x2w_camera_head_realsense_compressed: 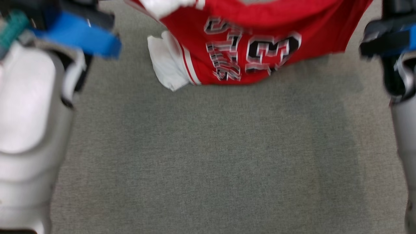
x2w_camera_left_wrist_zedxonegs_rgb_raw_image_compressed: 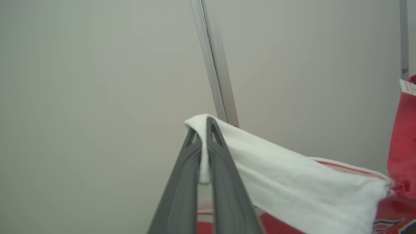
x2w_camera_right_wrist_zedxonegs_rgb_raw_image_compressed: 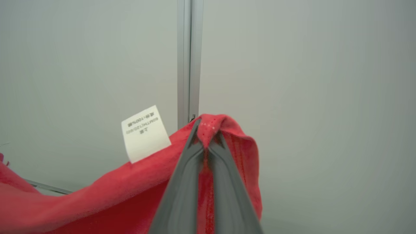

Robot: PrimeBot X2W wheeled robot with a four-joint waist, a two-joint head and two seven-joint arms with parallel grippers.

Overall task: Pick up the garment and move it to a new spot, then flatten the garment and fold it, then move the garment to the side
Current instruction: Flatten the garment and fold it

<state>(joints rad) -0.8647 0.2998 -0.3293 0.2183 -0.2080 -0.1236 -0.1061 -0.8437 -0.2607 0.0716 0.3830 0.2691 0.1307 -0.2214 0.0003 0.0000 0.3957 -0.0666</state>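
The garment (x2w_camera_head_realsense_compressed: pixel 260 42) is a red jersey with black-and-white lettering and white side panels. It hangs at the top middle of the head view, its lower edge just over the grey table (x2w_camera_head_realsense_compressed: pixel 208 156). My left gripper (x2w_camera_left_wrist_zedxonegs_rgb_raw_image_compressed: pixel 203 128) is shut on a white corner of the garment (x2w_camera_left_wrist_zedxonegs_rgb_raw_image_compressed: pixel 292 182). My right gripper (x2w_camera_right_wrist_zedxonegs_rgb_raw_image_compressed: pixel 205 127) is shut on a red edge of the garment (x2w_camera_right_wrist_zedxonegs_rgb_raw_image_compressed: pixel 130 191), next to a white care label (x2w_camera_right_wrist_zedxonegs_rgb_raw_image_compressed: pixel 145 132). In the head view my pale left forearm (x2w_camera_head_realsense_compressed: pixel 29 130) and right forearm (x2w_camera_head_realsense_compressed: pixel 403 130) rise at the two sides.
Grey cloth covers the table below the hanging jersey. A pale wall with a metal strip (x2w_camera_left_wrist_zedxonegs_rgb_raw_image_compressed: pixel 216 65) stands behind the garment; the same kind of strip (x2w_camera_right_wrist_zedxonegs_rgb_raw_image_compressed: pixel 189 61) shows in the right wrist view.
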